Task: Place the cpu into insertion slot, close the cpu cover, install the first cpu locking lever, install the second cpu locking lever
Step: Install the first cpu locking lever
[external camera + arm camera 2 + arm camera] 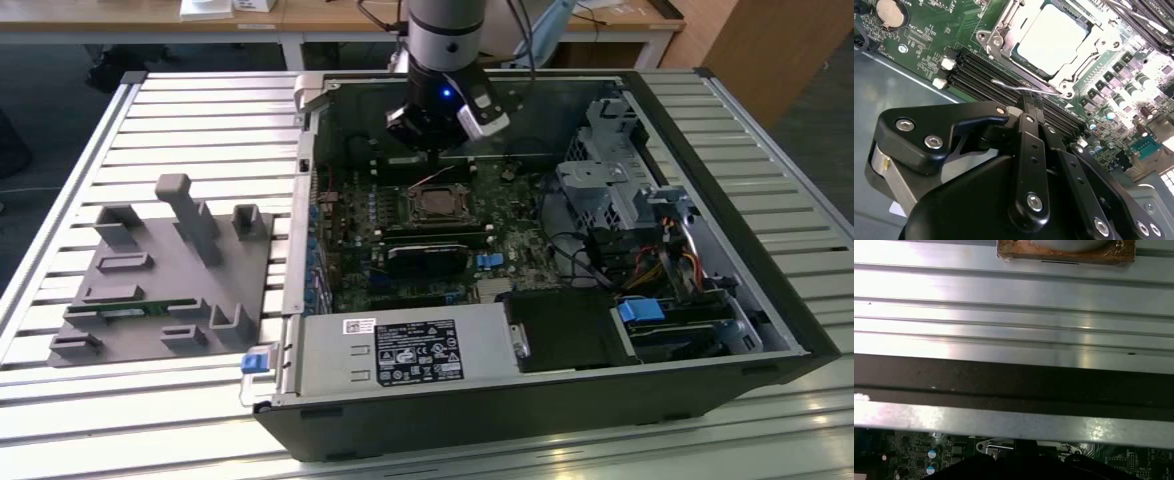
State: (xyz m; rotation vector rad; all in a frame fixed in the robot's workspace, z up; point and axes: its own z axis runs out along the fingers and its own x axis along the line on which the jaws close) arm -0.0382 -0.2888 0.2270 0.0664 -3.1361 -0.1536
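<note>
Jaws pinched together, nothing between them; gripper (pixel 1026 97) sits at a wire lever (pixel 1019 87) beside the slot (pixel 999 37), cpu (pixel 1051 37) seated, cover (pixel 1094 35) down.

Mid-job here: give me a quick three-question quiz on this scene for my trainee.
1. True or false: the cpu lies in the insertion slot.
2. Nearest the gripper: A coin battery, B wire locking lever, C power supply?
3. Fill in: the grey fixture block lies outside the computer case, on the exterior view's ____.
Key: 1 true; 2 B; 3 left.
</note>
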